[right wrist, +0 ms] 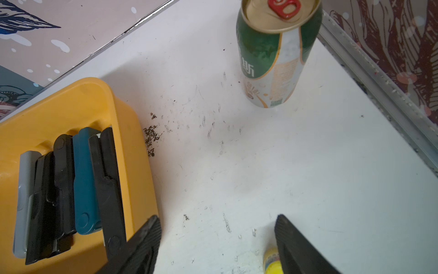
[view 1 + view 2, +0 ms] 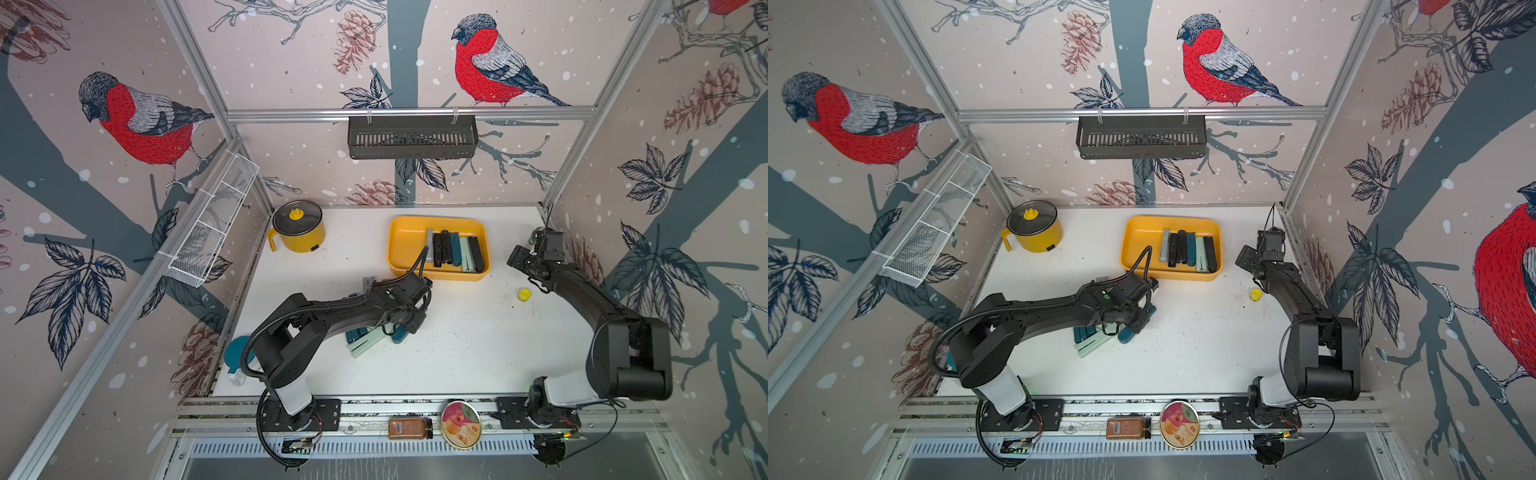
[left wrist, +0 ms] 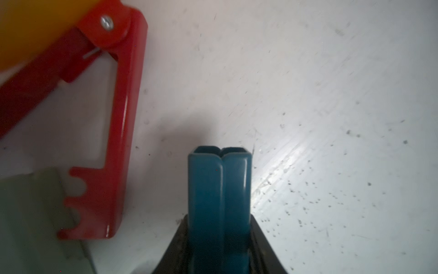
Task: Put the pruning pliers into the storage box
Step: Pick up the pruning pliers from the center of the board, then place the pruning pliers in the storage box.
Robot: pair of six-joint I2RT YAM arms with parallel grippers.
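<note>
Across the white table, the yellow storage box sits toward the far side, right of centre. Its right half holds a row of pliers lying side by side, each with its long axis running near to far. The left half of its floor is bare. Near the middle of the table, well short of the box, a small heap of loose pliers, teal and mint, lies under the left arm.

The left gripper hangs over the right edge of that heap. The right gripper hovers just beside the box's right end, its fingers spread wide with nothing between them.

In the left wrist view, the left gripper's fingers flank the teal pliers on both sides and seem to pinch the two arms together. The tool sticks straight out ahead of the fingers. The red pliers lie spread in a V just beside it.

In both top views the teal pair slants from near-left to far-right, and the box's bare half lies beyond the fingers, toward the far side. The left arm looks best placed to carry it, and the tool probably needs a small turn to match the row.
</note>
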